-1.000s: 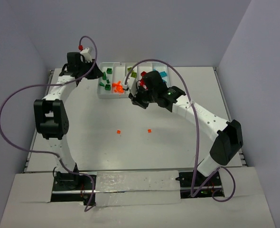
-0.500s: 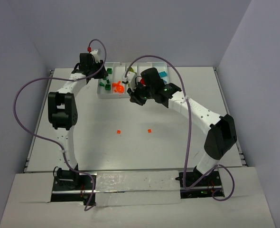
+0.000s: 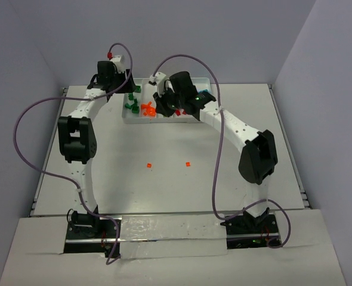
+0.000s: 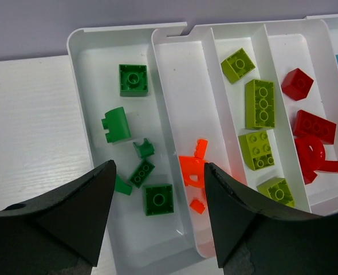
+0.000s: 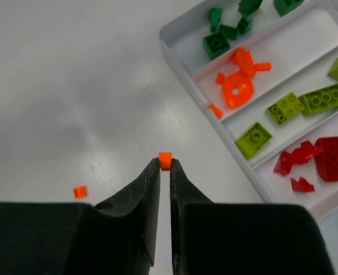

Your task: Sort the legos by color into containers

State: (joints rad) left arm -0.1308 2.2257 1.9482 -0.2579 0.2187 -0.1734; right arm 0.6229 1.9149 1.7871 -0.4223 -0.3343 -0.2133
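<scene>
At the near rim of the white tray (image 5: 181,69), the right gripper (image 5: 164,166) pinches a tiny orange brick (image 5: 165,161) at its very fingertips, its jaws almost closed on it. Over the last second this arm has swung from just short of the tray to its near edge, close to the orange compartment (image 4: 183,86), where other orange pieces (image 4: 193,171) already lie. Placing the brick there looks like the step in hand. The left gripper (image 4: 157,172), spread wide and empty, has likewise drawn in above the tray's dark green and orange compartments. Loose orange bits (image 3: 149,164) lie on the table (image 3: 104,179) well apart from the tray, so sorting is judged nearly, not fully, done.
</scene>
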